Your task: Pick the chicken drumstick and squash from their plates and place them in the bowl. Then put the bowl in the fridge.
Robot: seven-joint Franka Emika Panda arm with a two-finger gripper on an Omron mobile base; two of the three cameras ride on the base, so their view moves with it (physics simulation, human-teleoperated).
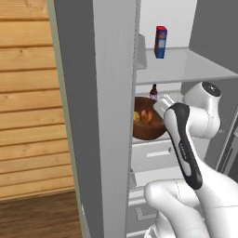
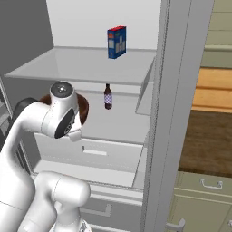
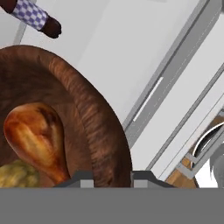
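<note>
From the left base view, the bowl [image 1: 148,125] sits inside the open fridge [image 1: 116,116], under the glass shelf [image 1: 186,67] with its blue box [image 1: 160,42]. From the right, a dark bottle [image 2: 108,96] stands to the right of the bowl. Down the hand camera, the gripper [image 3: 112,177] pinches the bowl's rim, nearly closed; chicken drumstick [image 3: 35,138] and squash [image 3: 17,174] lie inside.

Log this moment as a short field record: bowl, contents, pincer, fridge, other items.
bowl: wooden bowl inside the fridge, above the drawers
contents: chicken drumstick and squash lie in it
pincer: pincer shut on the bowl's rim, one finger on either side of the wall
fridge: fridge door open, white interior
other items: dark bottle beside the bowl; blue and red carton on the upper shelf
</note>
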